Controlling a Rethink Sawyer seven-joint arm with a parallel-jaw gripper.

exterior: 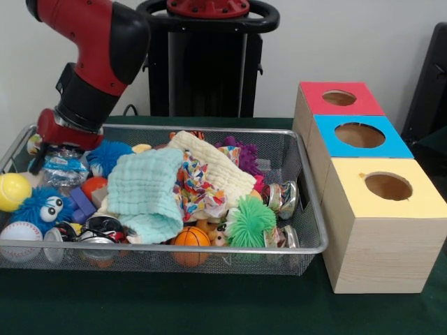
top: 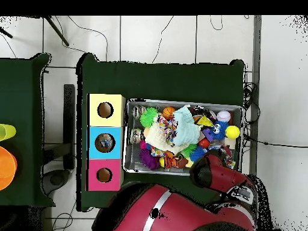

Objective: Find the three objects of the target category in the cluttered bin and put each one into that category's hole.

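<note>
Three boxes [exterior: 370, 174] stand in a row beside my bin [exterior: 307, 202], each with a round hole on top: red [exterior: 340, 98], blue [exterior: 360, 134] and yellow [exterior: 388, 185]. From above, something lies inside the blue hole; the others look dark.

My arm [exterior: 94, 66] reaches down into the bin's end farthest from the boxes. My gripper [exterior: 49, 150] is buried among the clutter there, next to a crinkly clear wrapper [exterior: 63, 167], and I cannot tell whether it is spread, pressed together or pinching anything.

Clutter fills the bin. A mint cloth [exterior: 143, 192] is draped over the middle, with a cream cloth [exterior: 213, 164] and a patterned cloth [exterior: 195, 185] beside it. Around my gripper lie a blue fuzzy ball [exterior: 108, 155], a yellow ball [exterior: 12, 190], a blue fuzzy toy with eyes [exterior: 42, 208] and a baseball [exterior: 19, 232]. Along the near wall sit a small basketball [exterior: 191, 237] and a green spiky ball [exterior: 250, 222]. A purple spiky toy [exterior: 241, 153] lies at the far side, and shiny metal pieces [exterior: 283, 197] rest near the box end.

Which category is wanted I cannot tell, so I cannot pick out its three objects in the pile.
</note>
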